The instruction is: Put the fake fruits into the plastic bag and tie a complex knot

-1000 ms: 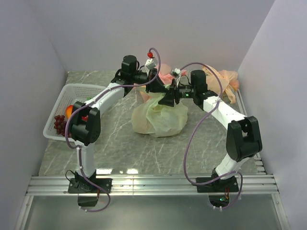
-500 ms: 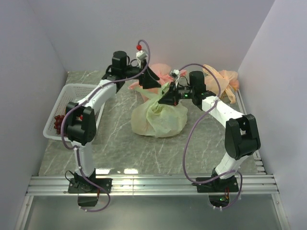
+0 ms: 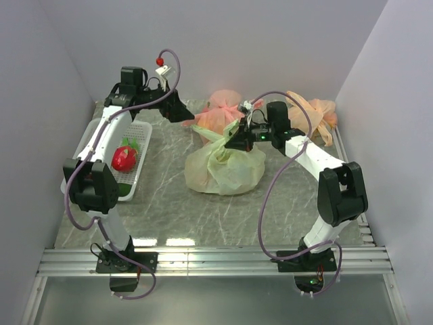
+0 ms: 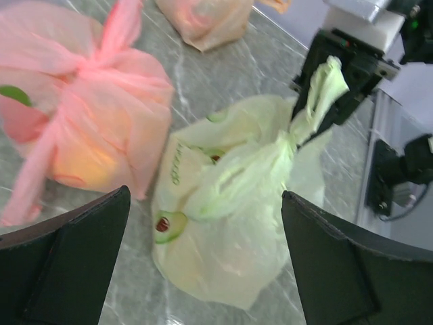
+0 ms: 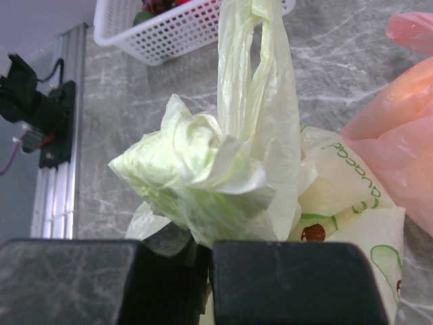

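Evidently, twisted pale-green knot (image 5: 196, 176) of crinkly translucent plastic bag (image 3: 223, 172) clamped by right gripper (image 3: 235, 139) for tension; left gripper (image 3: 181, 114) spread empty, parked clear near far edge of table (image 3: 169, 203).

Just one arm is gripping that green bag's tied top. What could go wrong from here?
1. The right end effector is shut on the knot while the left end effector hangs open, off it. Pulling alone may drag the plastic bag instead of tightening the knot.
2. A dragon fruit lies in the basket, so the bag may get tied without it.
3. The pink bag sits close beside and could snag.
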{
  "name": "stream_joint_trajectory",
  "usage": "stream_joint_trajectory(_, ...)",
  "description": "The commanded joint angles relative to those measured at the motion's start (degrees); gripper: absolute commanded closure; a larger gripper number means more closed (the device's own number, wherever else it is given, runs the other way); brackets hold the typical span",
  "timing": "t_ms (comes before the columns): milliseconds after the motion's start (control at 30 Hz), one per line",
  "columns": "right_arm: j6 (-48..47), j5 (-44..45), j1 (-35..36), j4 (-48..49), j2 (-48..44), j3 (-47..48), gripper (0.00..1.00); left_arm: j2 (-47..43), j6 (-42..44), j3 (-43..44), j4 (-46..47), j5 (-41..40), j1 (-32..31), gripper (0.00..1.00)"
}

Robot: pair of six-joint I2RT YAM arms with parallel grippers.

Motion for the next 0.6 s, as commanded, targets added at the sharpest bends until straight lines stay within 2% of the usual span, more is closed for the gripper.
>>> stream_joint_trajectory(0, -6.6, 0.3, -0.2, -2.5, -3.1, 2.3, 1.00, -2.5, 5.0, -1.3, -5.9, 6.2, 0.9, 0.01)
stream_joint_trajectory(100, -8.8, -0.6, -0.2, -3.1, -3.6, 2.3, 1.00, 0.0, 7.2, -0.9, -8.4, 4.9, -0.6, 0.05)
stream_joint_trajectory(267, -11.2, -1.3, -0.2, -4.1, -3.7, 2.2, 1.00, 2.5, 3.0, -2.2, -2.6, 2.8, -1.9, 0.08)
stream_joint_trajectory(400, -12.0, -1.4, -0.1, -4.0, -4.3, 2.0, 1.00, 6.0, 6.0, 1.1, -8.0, 2.5, -2.6, 0.13)
stream_joint_trajectory(500, -12.6, -1.2, 0.1, -3.8, -4.7, 1.9, 1.00, 6.4, 3.8, -0.5, -6.3, 2.0, -2.6, 0.14)
stream_joint_trajectory(567, -12.7, -1.1, 0.0, -3.6, -4.8, 2.0, 1.00, 6.0, 1.8, -2.1, -4.6, 2.7, -2.6, 0.19)
